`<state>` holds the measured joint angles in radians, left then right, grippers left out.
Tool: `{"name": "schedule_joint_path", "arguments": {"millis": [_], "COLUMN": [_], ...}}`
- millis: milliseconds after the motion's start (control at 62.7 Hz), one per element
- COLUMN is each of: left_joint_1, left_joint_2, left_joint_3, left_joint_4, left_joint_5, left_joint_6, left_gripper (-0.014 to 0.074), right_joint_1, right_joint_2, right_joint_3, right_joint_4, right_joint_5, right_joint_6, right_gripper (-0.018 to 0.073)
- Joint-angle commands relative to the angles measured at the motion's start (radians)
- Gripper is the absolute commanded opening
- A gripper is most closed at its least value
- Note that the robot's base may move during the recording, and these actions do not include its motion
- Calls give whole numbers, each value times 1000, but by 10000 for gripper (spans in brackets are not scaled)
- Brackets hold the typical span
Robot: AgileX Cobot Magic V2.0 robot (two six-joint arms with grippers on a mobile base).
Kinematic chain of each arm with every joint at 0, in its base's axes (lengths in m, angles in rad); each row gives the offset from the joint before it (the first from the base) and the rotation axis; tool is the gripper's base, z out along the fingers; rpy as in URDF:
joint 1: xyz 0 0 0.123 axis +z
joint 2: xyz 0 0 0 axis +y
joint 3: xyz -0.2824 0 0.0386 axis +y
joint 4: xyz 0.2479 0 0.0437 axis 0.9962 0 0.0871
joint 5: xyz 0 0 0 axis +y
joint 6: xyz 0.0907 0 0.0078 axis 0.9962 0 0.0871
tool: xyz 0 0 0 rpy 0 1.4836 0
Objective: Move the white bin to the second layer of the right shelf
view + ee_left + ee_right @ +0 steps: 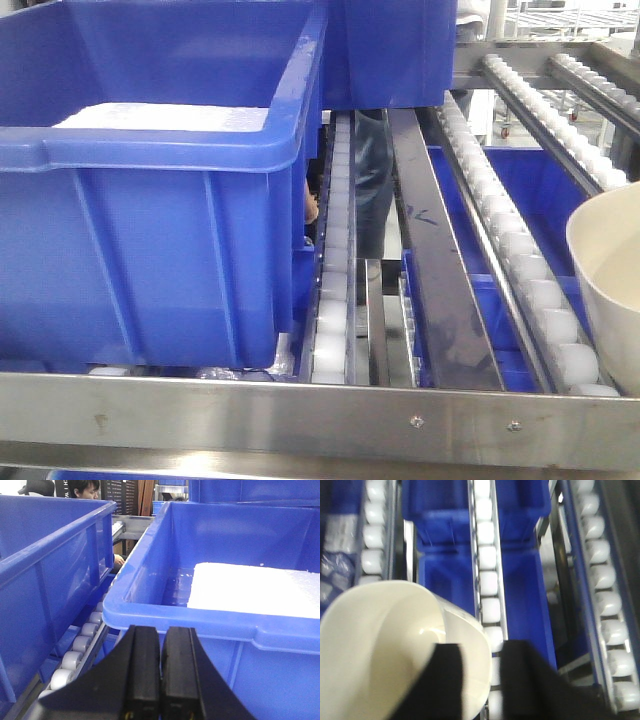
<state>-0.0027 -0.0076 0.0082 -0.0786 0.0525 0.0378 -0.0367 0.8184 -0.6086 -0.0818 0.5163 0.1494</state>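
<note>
While the robot faces a steel flow rack, the white bin (612, 290) shows at the far right edge of the front view, just above the roller lanes (520, 250) and behind the bolted front rail (320, 415). Only part of its rim and inner wall is visible there. Whether its base already rests on the rollers cannot be told.

In the right wrist view the white bin (380, 645) fills the lower left, mouth open and empty. The right tool (482, 685) straddles its rim, one dark finger (437, 680) inside the mouth and the other (535, 680) outside the wall, so it appears to be pinching the wall. The view is blurred.

The bin looks like a thin, glossy plastic tub, so it is probably light and fairly stiff, though the wall may flex a little under a pinch. Its smooth tapered sides and lack of handles make it slippery, so the rim is the sensible place to grip, as here. Held by one edge, it may tilt or swing.

The left tool (160, 680) is nearly closed, its two black pads slightly apart with nothing between them. It hovers just in front of a large blue crate (225, 625) that holds a white foam-like slab (255, 587). A second blue crate (45, 570) stands to its left.
</note>
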Motion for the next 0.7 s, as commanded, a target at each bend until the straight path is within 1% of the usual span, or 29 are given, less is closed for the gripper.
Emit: {"name": "schedule_joint_path", "arguments": {"millis": [0,16,64,191,287,383,511,686], "left_joint_1": [1,1,1,1,1,1,1,1], "left_joint_2": [-16,-16,-16,-16,-16,-16,-16,-16], "left_joint_3": [27,27,27,27,27,27,27,27], "left_joint_4": [-7,-7,-7,-7,-7,-7,-7,-7], "left_joint_5": [-81,-81,-81,-81,-81,-81,-81,-81], "left_joint_6": [-4,-4,-4,-4,-4,-4,-4,-4], "left_gripper": [85,85,85,85,85,85,85,85], "right_joint_1": [12,16,33,98,155,192,196,196], "right_joint_2": [-62,-71,-113,-225,-327,-410,-472,-474], "right_joint_3": [-20,-16,2,84,152,195,212,212], "right_joint_4": [0,0,0,0,0,0,-1,-1], "right_joint_5": [-49,-49,-51,-70,-109,-151,-133,-125], "right_joint_6": [-18,-19,-27,-45,-79,-87,-87,-87], "right_gripper": [46,38,62,52,52,52,52,52]}}
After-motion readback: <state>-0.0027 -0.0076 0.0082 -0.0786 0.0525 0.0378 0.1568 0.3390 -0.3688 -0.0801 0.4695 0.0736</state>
